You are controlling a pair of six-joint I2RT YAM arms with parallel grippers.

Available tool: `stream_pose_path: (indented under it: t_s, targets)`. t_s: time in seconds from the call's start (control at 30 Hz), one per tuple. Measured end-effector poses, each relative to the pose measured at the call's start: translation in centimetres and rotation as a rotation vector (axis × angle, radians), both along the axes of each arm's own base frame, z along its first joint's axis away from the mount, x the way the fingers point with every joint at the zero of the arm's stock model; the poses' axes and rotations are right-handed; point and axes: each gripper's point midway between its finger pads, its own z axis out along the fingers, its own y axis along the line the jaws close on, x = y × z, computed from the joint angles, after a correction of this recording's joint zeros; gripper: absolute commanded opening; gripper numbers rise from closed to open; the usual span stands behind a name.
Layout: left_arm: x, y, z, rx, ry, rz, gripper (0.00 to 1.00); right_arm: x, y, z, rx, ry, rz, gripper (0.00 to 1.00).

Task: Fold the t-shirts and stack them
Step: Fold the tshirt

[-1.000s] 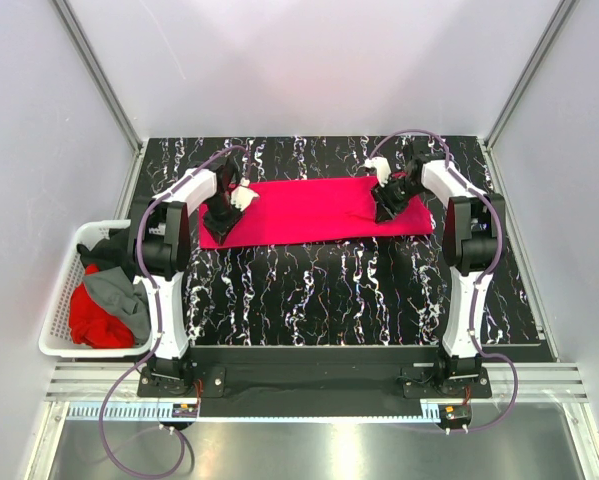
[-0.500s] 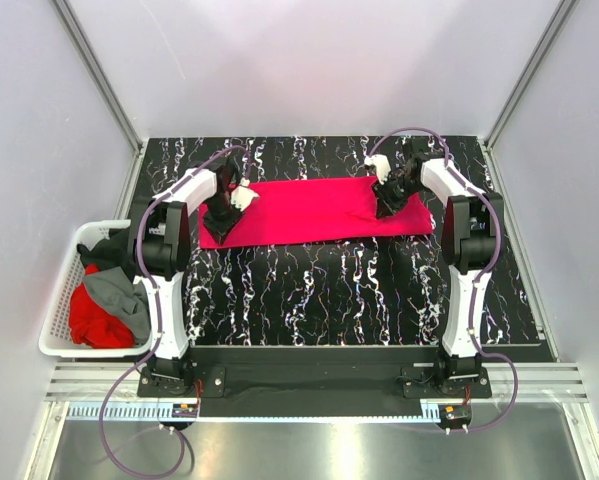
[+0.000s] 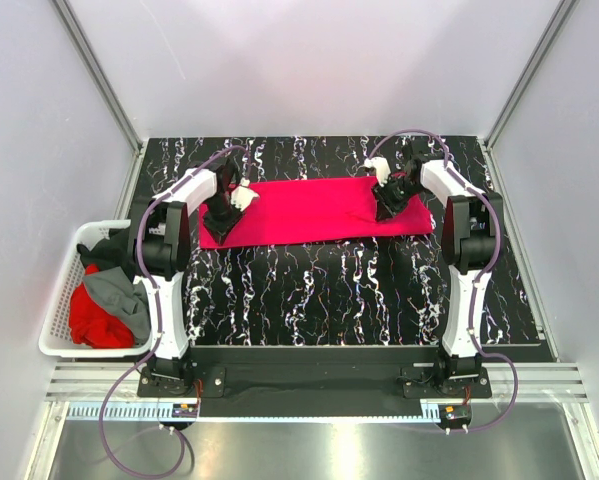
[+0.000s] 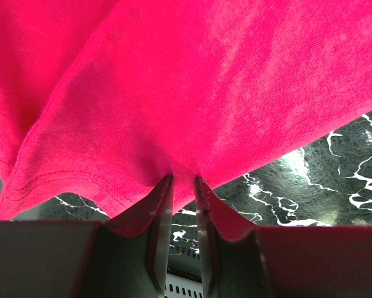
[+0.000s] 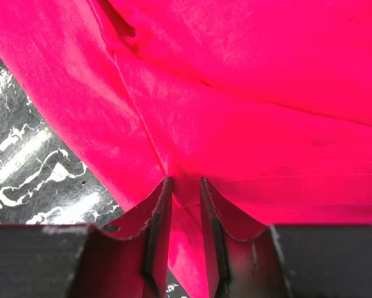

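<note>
Fingers (image 4: pixel 163 217) tight on pink t-shirt (image 3: pixel 309 210)

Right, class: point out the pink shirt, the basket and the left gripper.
pink shirt (image 3: pixel 314 210), top view, middle of the cloth.
basket (image 3: pixel 59 300), top view, left rim.
left gripper (image 4: pixel 182 184), left wrist view, between the fingertips.

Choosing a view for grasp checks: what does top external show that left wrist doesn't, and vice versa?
Only top external: the whole pink shirt spread flat across the table, the right gripper at its far end, and the basket of other shirts.
Only left wrist: the left gripper shut on a pinch of cloth, and the stitched hem up close.
Both: pink shirt, marbled table, left gripper on the shirt's end.
</note>
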Motion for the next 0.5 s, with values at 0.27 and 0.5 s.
stream_pose_path:
  t_s: [0.27,0.5]
  targets:
    - [0.00,0.01,0.00,0.000,0.000,0.000,0.26,-0.49,-0.05,-0.14,-0.004,0.016,0.008,0.00]
    - [0.00,0.00,0.00,0.000,0.000,0.000,0.26,-0.87,-0.11,-0.18,-0.006,0.029,0.015,0.00]
